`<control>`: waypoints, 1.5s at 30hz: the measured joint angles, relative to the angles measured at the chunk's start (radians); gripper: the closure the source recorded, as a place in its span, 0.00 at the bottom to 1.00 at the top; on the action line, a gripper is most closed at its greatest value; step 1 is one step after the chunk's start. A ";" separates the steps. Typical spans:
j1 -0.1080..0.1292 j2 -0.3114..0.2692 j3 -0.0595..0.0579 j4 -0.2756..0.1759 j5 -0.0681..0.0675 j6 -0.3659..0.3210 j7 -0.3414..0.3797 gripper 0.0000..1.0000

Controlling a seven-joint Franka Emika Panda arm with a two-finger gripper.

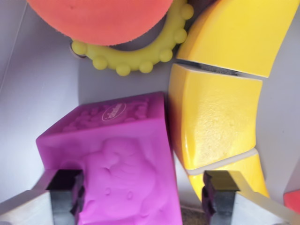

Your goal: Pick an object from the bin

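The fingers point(143, 199) stand wide apart around the purple block point(117, 159), beside the yellow banana point(215, 117); grip unclear.

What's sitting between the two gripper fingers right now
In the wrist view, the purple block fills the gap between the gripper's fingers. The finger on the wrist view's right sits over the yellow banana's lower segment.

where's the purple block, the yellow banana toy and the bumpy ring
purple block point(126, 164), wrist view, on its embossed top face
yellow banana toy point(215, 122), wrist view, on its middle segment
bumpy ring point(136, 63), wrist view, on its lower arc below the orange ball
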 joint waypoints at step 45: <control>0.001 -0.071 -0.001 -0.010 0.000 -0.051 0.000 1.00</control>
